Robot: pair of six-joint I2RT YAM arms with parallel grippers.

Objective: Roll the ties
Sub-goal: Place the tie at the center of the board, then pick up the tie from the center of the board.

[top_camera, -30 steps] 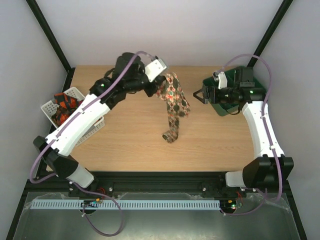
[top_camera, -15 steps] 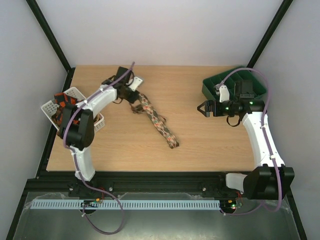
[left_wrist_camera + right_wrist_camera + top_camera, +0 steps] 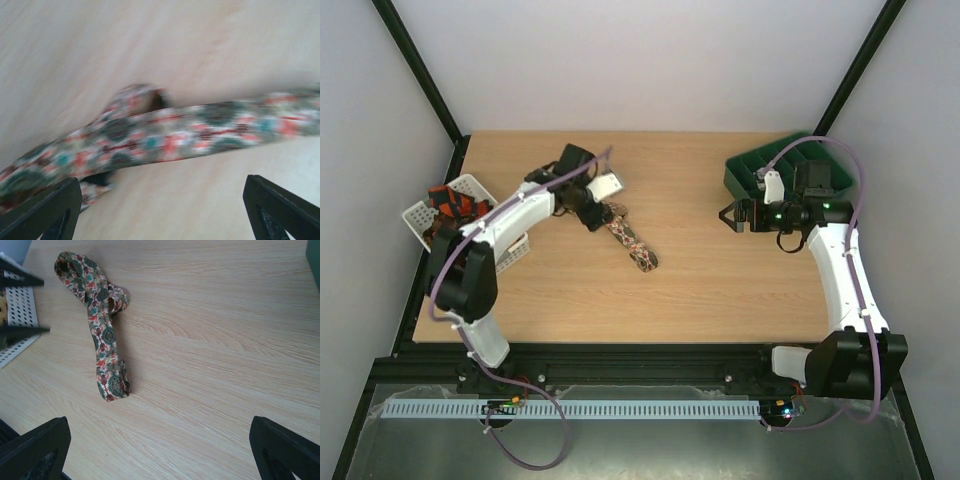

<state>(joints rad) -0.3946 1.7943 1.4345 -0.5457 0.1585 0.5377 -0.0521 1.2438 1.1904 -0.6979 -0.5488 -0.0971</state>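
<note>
Wooden table (image 3: pixel 720 290), one tie down flat: I am reading this as the layout step closing and the rolling not yet begun.
The floral tie (image 3: pixel 632 245) is lying kinked toward nine o'clock of centre. My left gripper (image 3: pixel 592 214) is hovering over its eleven o'clock end, fingers (image 3: pixel 50 205) spread, holding nothing. My right gripper (image 3: pixel 727 216) is hanging at three o'clock, equally wide and empty. Next I am wanting one end pinched and curled.
</note>
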